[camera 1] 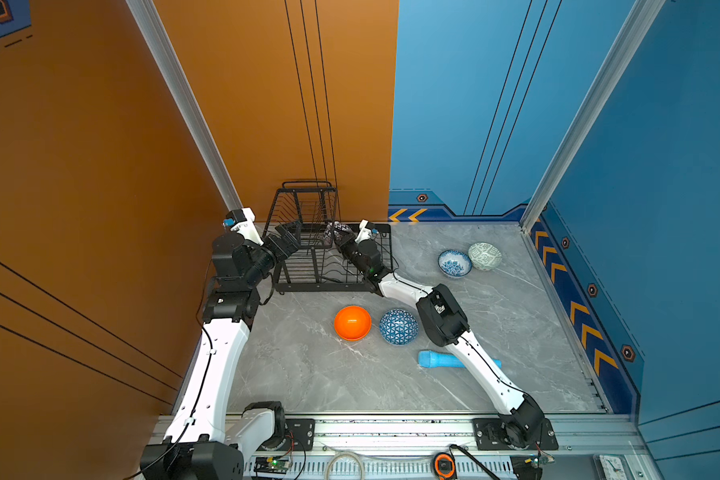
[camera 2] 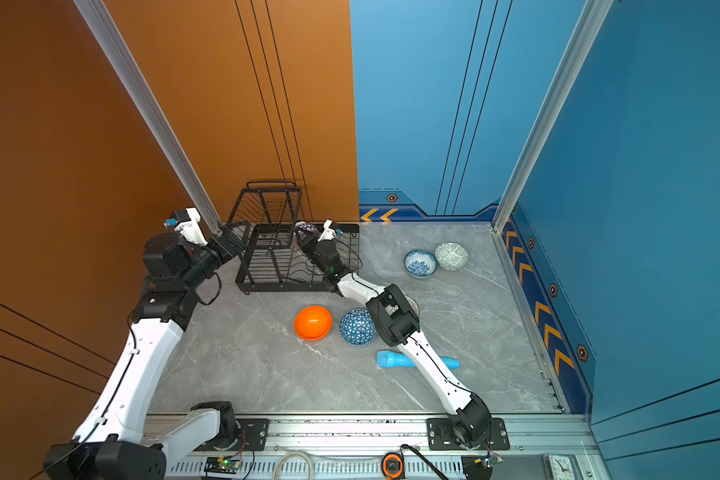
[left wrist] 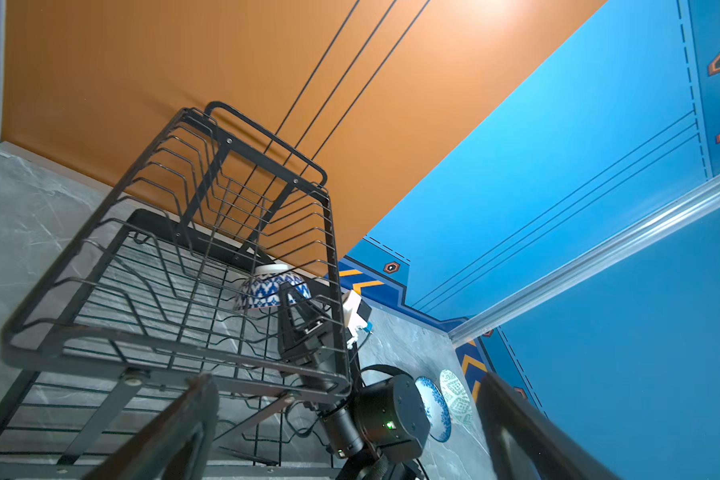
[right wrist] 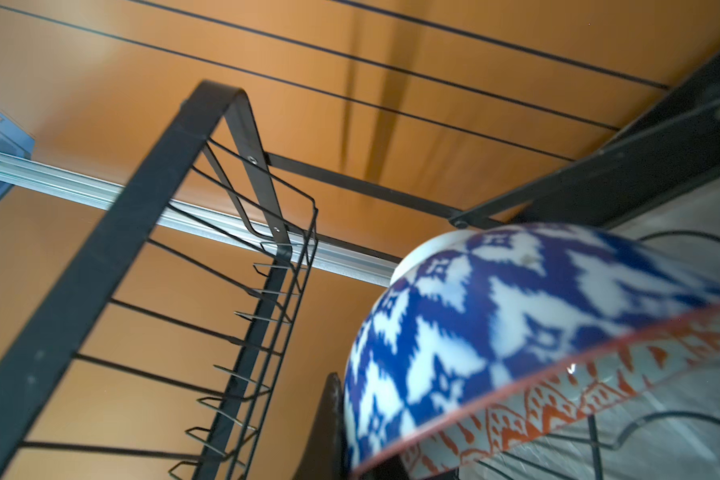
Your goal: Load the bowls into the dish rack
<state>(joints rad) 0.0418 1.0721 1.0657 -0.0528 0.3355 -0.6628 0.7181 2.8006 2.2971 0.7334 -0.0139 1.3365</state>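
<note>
Right gripper point(left wrist: 294, 305): clamped on the rim of a blue-and-white bowl point(left wrist: 267, 289) that has an orange pattern inside
Held bowl: just above centre in both top views, at the back of the dish rack point(camera 1: 321, 287), over the lower tray point(left wrist: 242, 332); tilted with its foot up and rim down; whether it touches the wires yet cannot be told
Left gripper point(camera 1: 288, 236): jaws spread wide, holding nothing, at the rack's left edge beside the raised basket point(camera 1: 304, 189)
Rack contents: no bowl seated in either tier; the raised basket is bare
Orange bowl point(camera 1: 352, 323): on the table point(camera 1: 308, 374), centre of frame, below the rack
Blue triangle bowl point(camera 1: 398, 327): just right of the orange one, close to the right arm's elbow
Floral bowl point(camera 1: 454, 263): right of centre, touching or nearly touching the pale green bowl point(camera 1: 484, 256)
Possible further bowl: a pale sliver behind the right elbow in a top view point(camera 2: 413, 305), too hidden to name
Light blue cylinder point(camera 1: 435, 359): lying on the table, partly under the right forearm; not part of the load
Progress: early, by my reading; one bowl is being set in and not released, at least four wait on the table
Left to do: settle and release this bowl, then fetch the rest one at a time
</note>
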